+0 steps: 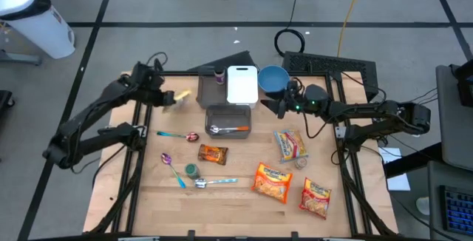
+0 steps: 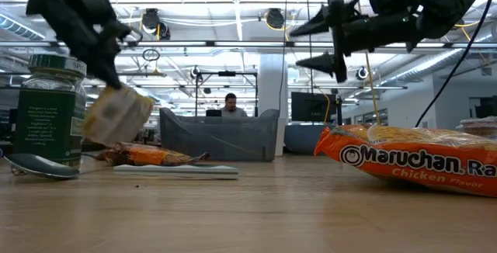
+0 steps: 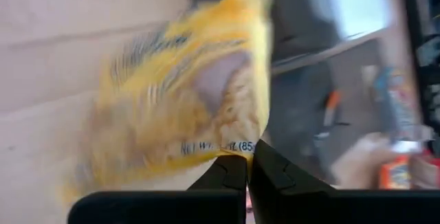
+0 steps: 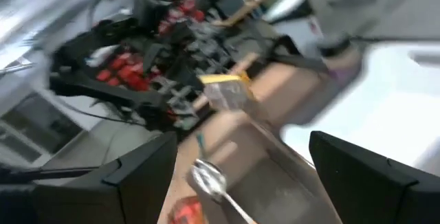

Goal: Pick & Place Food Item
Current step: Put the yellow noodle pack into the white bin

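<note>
Working surface: table (image 1: 236, 197) carrying ramen packs, spoons, grey tray (image 1: 228, 119).
Right gripper (image 1: 272, 105): jaws hanging released to the right of the tray.
Left gripper (image 1: 164, 97): jaws clenching one edge of the yellow packet (image 1: 179, 96).
Yellow packet: dangling off the table, left of the tray.
Handling: seeming light, crinkly, slippery; pinching the sealed edge looks safest.

A yellow food packet (image 1: 179, 97) with blurred dark print hangs clear of the table (image 1: 236, 197), pinched by one edge between the closed fingers of the left claw (image 1: 168, 98). Most of its body spreads out beyond the fingertips, tilted and slightly crumpled. In the low view it dangles below that claw, pale and lifted off the wood, beside a green-labelled jar (image 2: 48, 109).
</note>
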Available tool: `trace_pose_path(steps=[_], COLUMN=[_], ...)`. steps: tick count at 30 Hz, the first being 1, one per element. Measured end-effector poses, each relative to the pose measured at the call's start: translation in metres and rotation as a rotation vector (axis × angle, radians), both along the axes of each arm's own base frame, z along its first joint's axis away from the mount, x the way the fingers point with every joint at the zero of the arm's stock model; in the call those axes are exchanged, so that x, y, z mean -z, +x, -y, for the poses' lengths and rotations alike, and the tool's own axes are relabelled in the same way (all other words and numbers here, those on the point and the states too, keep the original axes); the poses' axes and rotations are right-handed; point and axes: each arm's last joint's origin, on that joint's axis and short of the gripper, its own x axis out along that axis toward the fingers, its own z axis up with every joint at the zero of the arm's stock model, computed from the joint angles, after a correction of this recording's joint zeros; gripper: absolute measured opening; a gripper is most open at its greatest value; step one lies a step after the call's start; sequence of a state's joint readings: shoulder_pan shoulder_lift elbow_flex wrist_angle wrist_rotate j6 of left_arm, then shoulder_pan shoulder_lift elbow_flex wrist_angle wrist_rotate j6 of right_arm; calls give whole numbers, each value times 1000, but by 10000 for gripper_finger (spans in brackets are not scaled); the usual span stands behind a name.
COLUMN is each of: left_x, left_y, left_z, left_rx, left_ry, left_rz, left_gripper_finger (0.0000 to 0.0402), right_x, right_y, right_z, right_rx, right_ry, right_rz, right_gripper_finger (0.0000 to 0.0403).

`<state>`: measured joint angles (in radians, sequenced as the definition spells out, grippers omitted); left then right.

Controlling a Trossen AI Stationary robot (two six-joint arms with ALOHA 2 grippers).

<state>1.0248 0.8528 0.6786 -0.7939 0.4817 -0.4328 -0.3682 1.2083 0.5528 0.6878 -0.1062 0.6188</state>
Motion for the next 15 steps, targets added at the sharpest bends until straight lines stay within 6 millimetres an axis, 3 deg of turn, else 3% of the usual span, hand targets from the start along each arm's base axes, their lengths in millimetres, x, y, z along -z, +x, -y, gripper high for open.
trace_pose_path(steps=[7, 15], left_x=[-59, -109], left_y=[-3, -2], left_z=[5, 12], left_rx=[14, 65], left_ry=[72, 121], left_rz=[47, 222], left_gripper_finger=[1, 1], right_x=[-45, -108], right_y=[22, 56], right_z=[-8, -8], right_rx=[-68, -229], right_ry=[-230, -432], right_rz=[-48, -98], right_gripper_finger=[322, 322])
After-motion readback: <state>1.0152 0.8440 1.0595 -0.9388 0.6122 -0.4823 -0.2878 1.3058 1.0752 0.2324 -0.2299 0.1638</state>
